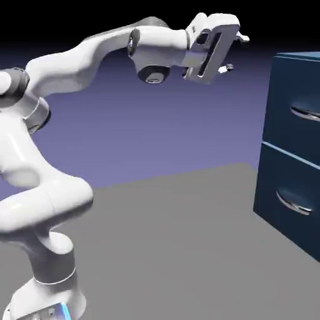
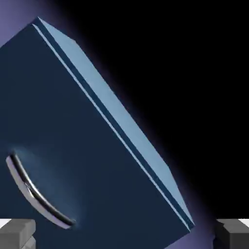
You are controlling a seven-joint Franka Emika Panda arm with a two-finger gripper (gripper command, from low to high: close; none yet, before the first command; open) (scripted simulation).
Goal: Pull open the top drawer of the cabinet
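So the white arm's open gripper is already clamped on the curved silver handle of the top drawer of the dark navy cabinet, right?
Not quite. The open gripper is not on the curved silver handle of the top drawer; the exterior view shows it in the air, clear of the dark navy cabinet. The drawer front looks flush, not yet pulled.

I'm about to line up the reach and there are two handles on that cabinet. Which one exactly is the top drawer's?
Look to the dark navy cabinet at the exterior view's right edge, with two stacked drawer fronts. The top drawer is the upper front, above the horizontal seam. Its curved silver handle sits nearer the level of the raised, open hand; the lower handle sits down near the table.
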